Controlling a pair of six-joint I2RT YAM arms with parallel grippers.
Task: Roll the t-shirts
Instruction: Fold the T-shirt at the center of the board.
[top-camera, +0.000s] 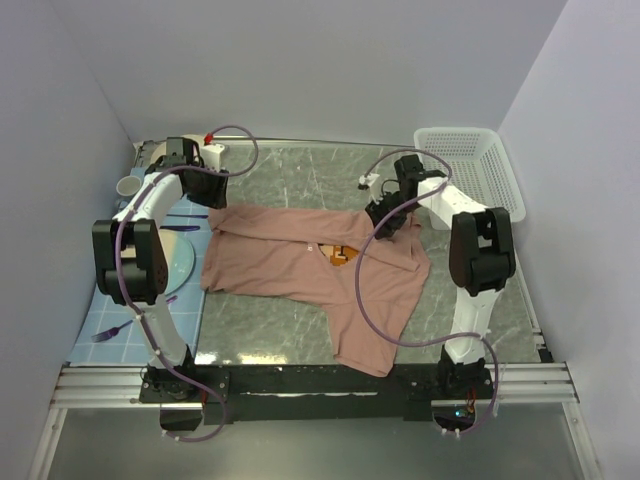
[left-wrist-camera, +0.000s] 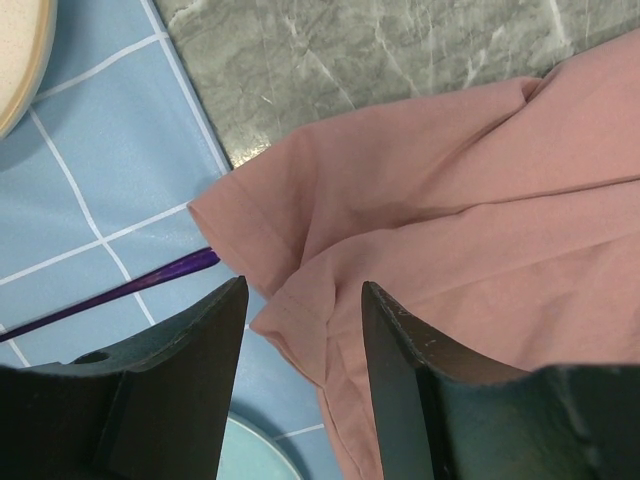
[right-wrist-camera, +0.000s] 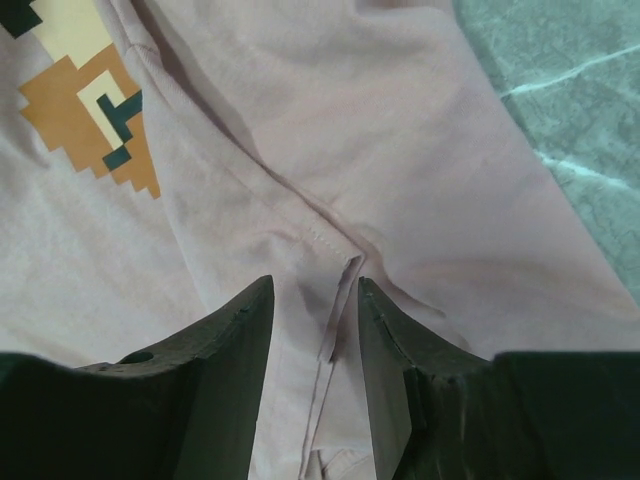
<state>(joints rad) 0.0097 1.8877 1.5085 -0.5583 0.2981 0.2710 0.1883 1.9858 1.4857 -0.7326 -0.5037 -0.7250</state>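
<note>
The dusty-pink t-shirt (top-camera: 300, 270) lies spread and rumpled on the grey marbled mat, its pixel-art print (top-camera: 343, 255) partly showing in a fold. My left gripper (top-camera: 214, 200) is at the shirt's upper-left corner. In the left wrist view it (left-wrist-camera: 303, 292) stands open, straddling a folded sleeve corner (left-wrist-camera: 300, 300) without pinching it. My right gripper (top-camera: 385, 216) is low over the shirt's upper-right part. In the right wrist view it (right-wrist-camera: 312, 290) is open, with a stitched hem edge (right-wrist-camera: 335, 300) lying between the fingers and the print (right-wrist-camera: 90, 110) off to the upper left.
A white basket (top-camera: 470, 165) stands at the back right. Left of the mat lies a blue tiled cloth (left-wrist-camera: 90, 200) with a teal plate (top-camera: 178, 265), a purple utensil (left-wrist-camera: 130, 285), a purple fork (top-camera: 110, 332) and a mug (top-camera: 128, 187). Grey walls close in on both sides.
</note>
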